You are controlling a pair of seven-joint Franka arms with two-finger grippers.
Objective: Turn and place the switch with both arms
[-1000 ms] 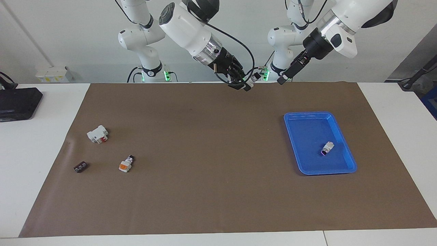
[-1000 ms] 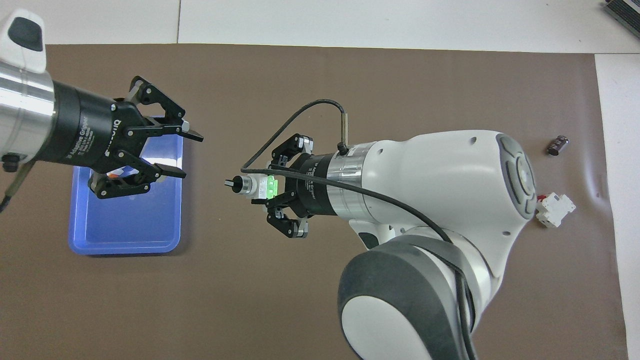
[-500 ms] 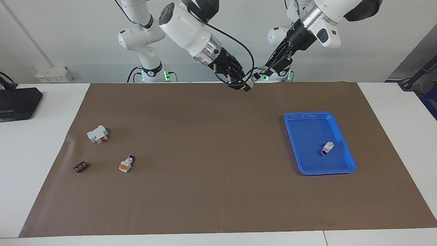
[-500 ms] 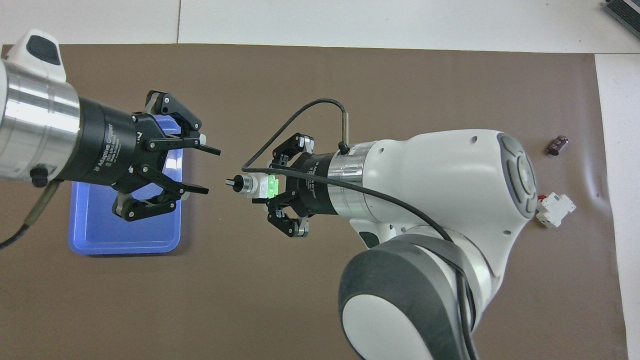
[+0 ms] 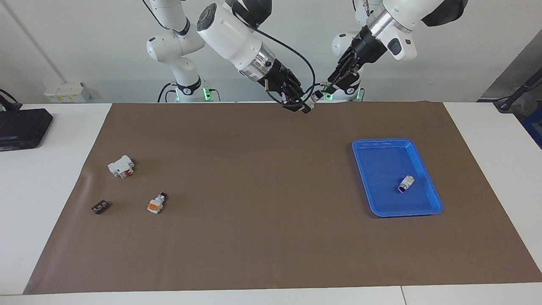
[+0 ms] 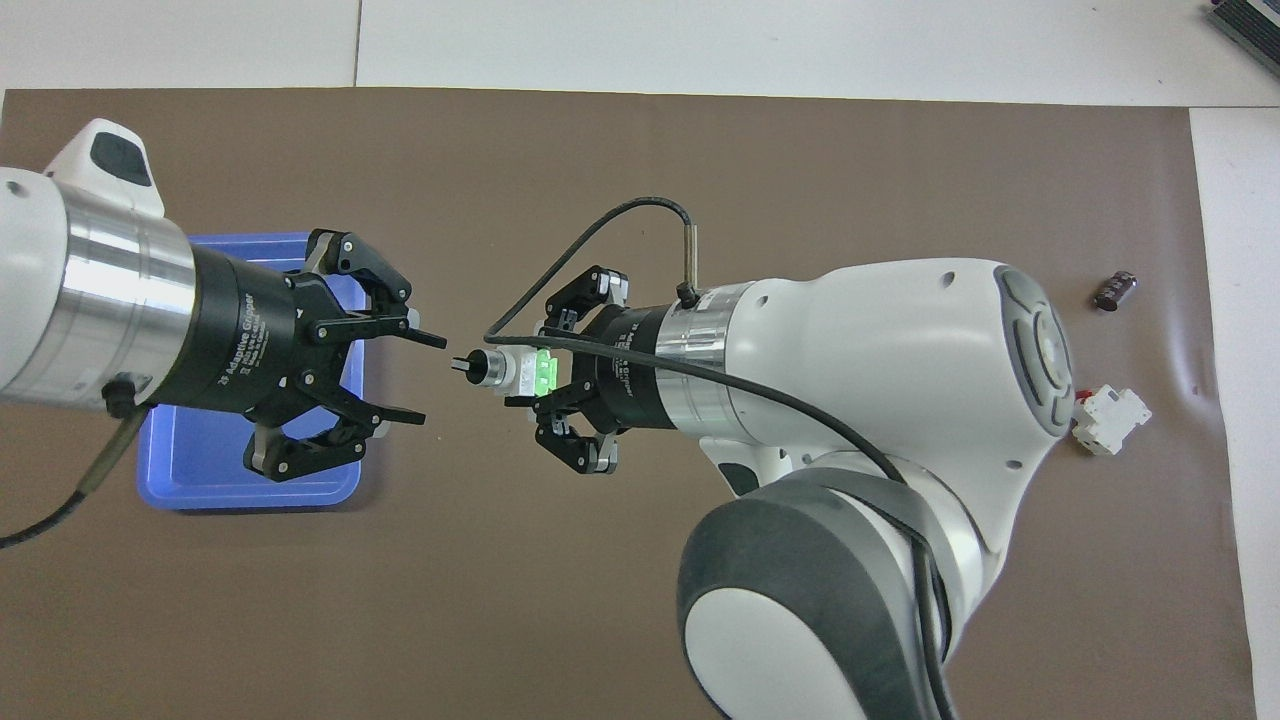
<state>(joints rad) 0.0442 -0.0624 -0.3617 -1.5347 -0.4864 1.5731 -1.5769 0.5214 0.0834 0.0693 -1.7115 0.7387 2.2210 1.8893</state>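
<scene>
Overhead view: my right gripper (image 6: 530, 375) holds the switch (image 6: 515, 371) in the air above the brown mat, green face up, black knob pointing at my left gripper (image 6: 415, 378). That one hangs just beside the knob with fingers spread, partly over the blue tray (image 6: 200, 480).

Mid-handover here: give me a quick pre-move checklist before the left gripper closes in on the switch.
1. Right gripper holds the switch in the air, shut on its white body: ok.
2. Black knob end points toward the left gripper: ok.
3. Left gripper's fingers are spread, ready to take the knob end: ok.
4. Left gripper has a gap to the knob, no contact yet: ok.
5. Fingers line up with the knob in height: cannot tell from these views.
6. Blue tray has bare floor beside the purple-ended switch lying in it: ok.
</scene>
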